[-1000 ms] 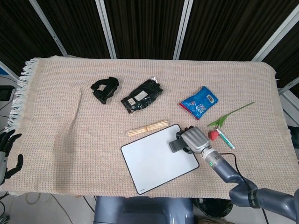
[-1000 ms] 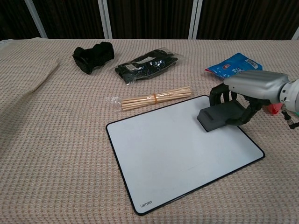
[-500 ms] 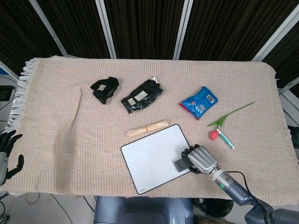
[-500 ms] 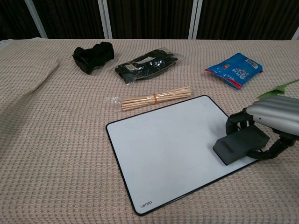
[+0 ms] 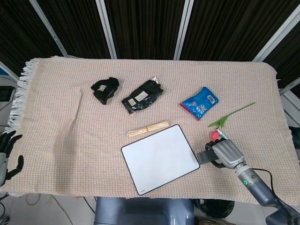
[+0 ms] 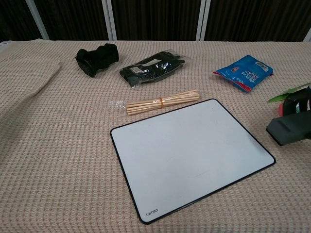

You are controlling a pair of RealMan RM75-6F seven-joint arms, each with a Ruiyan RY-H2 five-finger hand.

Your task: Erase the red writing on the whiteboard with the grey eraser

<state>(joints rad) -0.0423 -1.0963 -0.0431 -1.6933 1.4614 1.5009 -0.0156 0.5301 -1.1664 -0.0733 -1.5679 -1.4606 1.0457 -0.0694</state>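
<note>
The whiteboard [image 5: 159, 158] [image 6: 189, 155] lies on the cloth near the front edge, and its surface shows plain white with no red marks. To its right, just off the board, my right hand [image 5: 226, 153] holds the grey eraser [image 5: 205, 157] [image 6: 290, 130] over the cloth. The chest view shows the eraser and a few dark fingers [image 6: 297, 103] at the right border. Off the table's left edge, my left hand [image 5: 7, 152] hangs with fingers apart and holds nothing.
Bundled wooden sticks [image 5: 148, 128] [image 6: 160, 102] lie against the board's far edge. Behind them are a black strap [image 5: 105, 89], a black packet [image 5: 143, 96] and a blue snack bag [image 5: 200, 102]. A green stem [image 5: 230, 116], a red bud [image 5: 214, 135] and a pen lie beside my right hand.
My right hand carried the eraser from the board's upper right corner down its right side, then off the board to the right. The left hand stayed put.
</note>
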